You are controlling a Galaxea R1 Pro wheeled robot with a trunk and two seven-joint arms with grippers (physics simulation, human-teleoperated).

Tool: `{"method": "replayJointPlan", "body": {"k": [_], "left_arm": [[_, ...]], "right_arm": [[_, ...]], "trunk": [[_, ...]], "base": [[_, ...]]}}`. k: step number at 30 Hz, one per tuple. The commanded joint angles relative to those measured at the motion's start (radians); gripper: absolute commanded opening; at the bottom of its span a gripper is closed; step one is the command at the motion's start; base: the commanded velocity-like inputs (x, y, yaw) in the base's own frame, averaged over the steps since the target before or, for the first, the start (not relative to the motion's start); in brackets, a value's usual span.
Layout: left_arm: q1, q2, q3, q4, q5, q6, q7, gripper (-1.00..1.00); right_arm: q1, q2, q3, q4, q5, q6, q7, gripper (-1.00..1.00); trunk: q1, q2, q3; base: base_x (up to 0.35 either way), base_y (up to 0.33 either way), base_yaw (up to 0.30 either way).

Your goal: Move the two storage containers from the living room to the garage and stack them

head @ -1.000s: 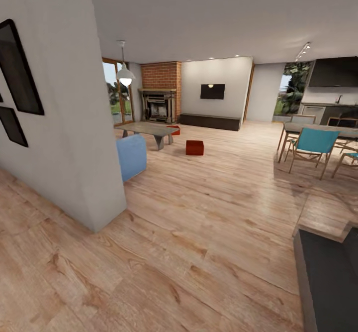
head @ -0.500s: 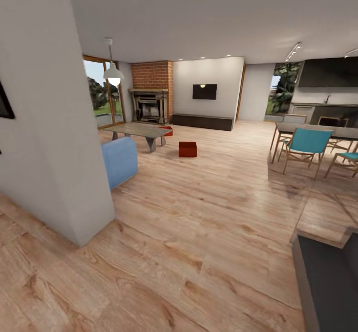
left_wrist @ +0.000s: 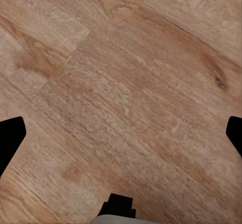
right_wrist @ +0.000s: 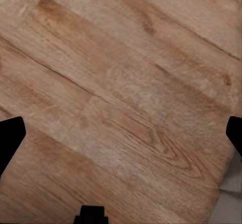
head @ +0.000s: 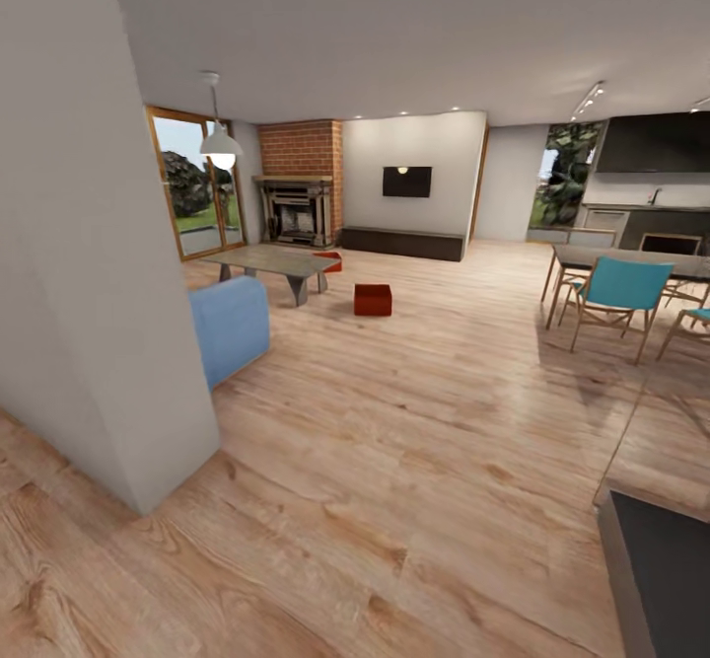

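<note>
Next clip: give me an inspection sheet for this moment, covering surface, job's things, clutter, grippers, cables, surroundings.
Surface: light wood plank floor, bare under both wrist cameras.
Job's things: one red container on the planks right of the grey low table; second red container beside the table's far end, partly hidden.
Clutter: nothing seen.
Grippers: left gripper and right gripper both open, fingertips at the frame edges, holding nothing.
Cables: nothing seen.
Surroundings: pale wall corner close on the left, blue sofa, brick fireplace, teal dining chair, dark cabinet near right.
</note>
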Motion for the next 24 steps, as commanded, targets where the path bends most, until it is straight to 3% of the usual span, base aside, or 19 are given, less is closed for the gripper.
{"method": "replayJointPlan", "body": {"k": [1, 16, 24], "left_arm": [[0.001, -0.001, 0.005, -0.001, -0.006, -0.001, 0.001, 1.00], [0.000, -0.001, 0.005, -0.001, -0.006, -0.001, 0.001, 1.00], [0.000, -0.001, 0.005, -0.001, -0.006, -0.001, 0.001, 1.00]], "right_arm": [[-0.001, 0.000, -0.001, 0.001, 0.010, -0.002, 0.000, 1.00], [-0.001, 0.000, 0.001, 0.001, 0.010, -0.002, 0.000, 1.00], [-0.001, 0.000, 0.001, 0.001, 0.010, -0.002, 0.000, 1.00]], "trunk": [[0.001, 0.000, -0.001], [0.001, 0.000, -0.001], [0.001, 0.000, -0.001]], "base": [[0.327, 0.000, -0.017], [0.327, 0.000, -0.216], [0.326, 0.000, -0.039]]}}
